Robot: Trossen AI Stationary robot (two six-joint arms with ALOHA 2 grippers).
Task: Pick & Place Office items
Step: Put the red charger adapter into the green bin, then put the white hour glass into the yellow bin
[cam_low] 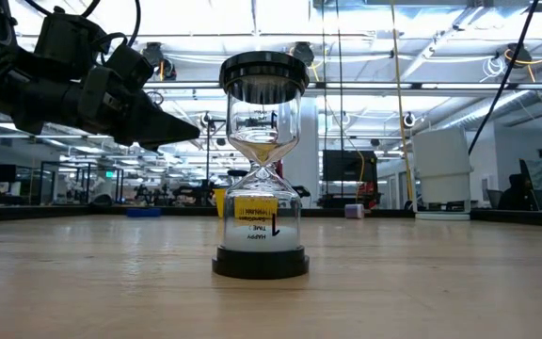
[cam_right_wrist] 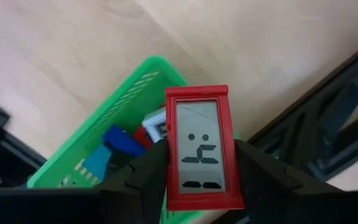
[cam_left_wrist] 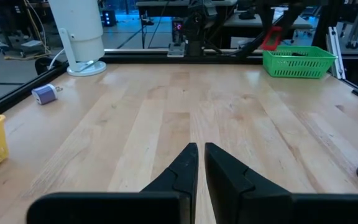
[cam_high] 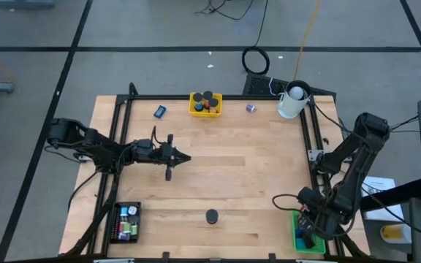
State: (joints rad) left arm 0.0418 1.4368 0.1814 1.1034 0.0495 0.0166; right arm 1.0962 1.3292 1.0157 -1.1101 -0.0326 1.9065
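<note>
Right gripper (cam_right_wrist: 197,163) grips one red timer (cam_right_wrist: 199,147) above green tray (cam_right_wrist: 129,93)

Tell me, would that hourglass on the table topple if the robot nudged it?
Probably. The hourglass stands tall on a narrow round base, so a push near its top could tip it. Once down, it might roll. Its clear bulbs look like glass, so likely fragile.
</note>
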